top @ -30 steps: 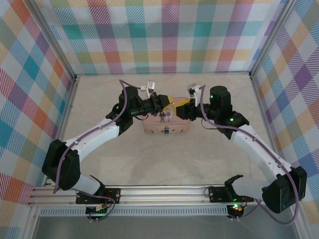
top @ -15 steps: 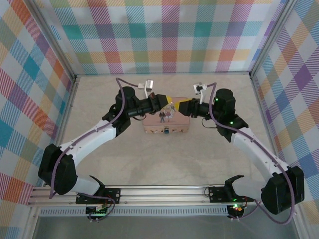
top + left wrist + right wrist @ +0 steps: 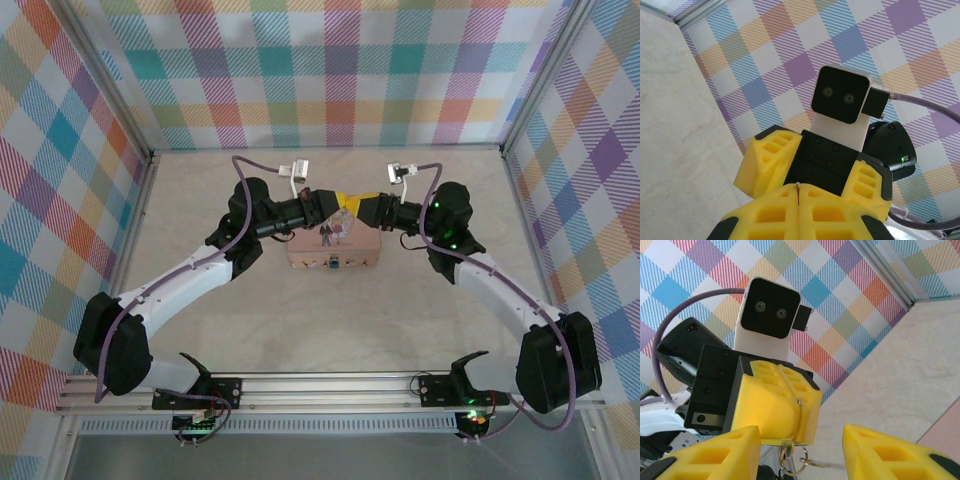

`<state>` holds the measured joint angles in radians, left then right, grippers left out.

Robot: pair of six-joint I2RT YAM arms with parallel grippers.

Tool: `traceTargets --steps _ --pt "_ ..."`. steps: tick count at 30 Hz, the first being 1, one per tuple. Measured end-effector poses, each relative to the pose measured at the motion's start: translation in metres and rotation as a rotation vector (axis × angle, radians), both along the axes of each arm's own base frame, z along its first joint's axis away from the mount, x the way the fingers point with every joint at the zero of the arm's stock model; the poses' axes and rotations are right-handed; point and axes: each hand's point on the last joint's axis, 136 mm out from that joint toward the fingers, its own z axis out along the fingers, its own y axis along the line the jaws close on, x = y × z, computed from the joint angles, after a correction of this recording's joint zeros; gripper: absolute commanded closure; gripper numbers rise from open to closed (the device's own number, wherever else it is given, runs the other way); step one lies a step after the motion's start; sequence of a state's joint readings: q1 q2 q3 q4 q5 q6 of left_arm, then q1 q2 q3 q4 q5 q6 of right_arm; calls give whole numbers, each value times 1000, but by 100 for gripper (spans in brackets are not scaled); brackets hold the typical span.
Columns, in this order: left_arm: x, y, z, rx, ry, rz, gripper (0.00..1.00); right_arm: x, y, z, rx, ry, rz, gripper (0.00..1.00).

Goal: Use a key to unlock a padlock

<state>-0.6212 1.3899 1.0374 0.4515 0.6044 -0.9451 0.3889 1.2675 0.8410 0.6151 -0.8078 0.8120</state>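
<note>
Both my arms meet nose to nose above the far side of the pink tin [image 3: 350,245]. My left jaws are pressed tight together, and in the left wrist view a thin sliver of metal pokes out of the seam between them. I take that for the key [image 3: 798,186], pinched flat. In the right wrist view a couple of small metal rings [image 3: 792,460] dangle under those same shut jaws, so the ring end hangs free. My right jaws stand spread, facing the left pair from just beside them and holding nothing. The padlock [image 3: 333,264] is down at the tin's near face, a little blue-teal spot well apart from where my jaws meet, and neither pair is touching it. By my reckoning this is the key-handling step: the key is held up in mid-air, perhaps for a re-grip or a hand-over to the right side, and the lock is not yet approached. The next move calls for care, because the key is tiny. If the right jaws take it, they must close square on the exposed part without knocking it askew, and only then should the left let go. After that the tip has to come down to the padlock's keyhole, which I can't make out from here, with the tin sitting steady on the surface [image 3: 300,330].
</note>
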Motion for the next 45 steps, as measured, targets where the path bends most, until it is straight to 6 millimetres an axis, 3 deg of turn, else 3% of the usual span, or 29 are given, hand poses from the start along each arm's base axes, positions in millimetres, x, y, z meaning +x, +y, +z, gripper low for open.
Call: traceTargets --steps 15,19,24,32,34,38,45 --pt "2 1 2 -8 -8 16 100 -4 3 5 35 -12 37 76" --pt "3 2 2 -12 -9 22 100 -4 3 5 39 -5 37 73" --pt "2 2 2 -15 -11 22 100 -4 4 5 39 -3 39 80" --pt "3 5 5 -33 -15 41 100 -2 4 6 43 -9 34 100" --pt "3 6 6 -35 -13 42 100 -3 4 6 44 -14 35 100" --pt "3 7 5 -37 -4 55 72 -3 6 5 39 -13 34 100" --pt "1 12 13 -44 -28 82 58 -9 13 -12 -16 24 53 100"
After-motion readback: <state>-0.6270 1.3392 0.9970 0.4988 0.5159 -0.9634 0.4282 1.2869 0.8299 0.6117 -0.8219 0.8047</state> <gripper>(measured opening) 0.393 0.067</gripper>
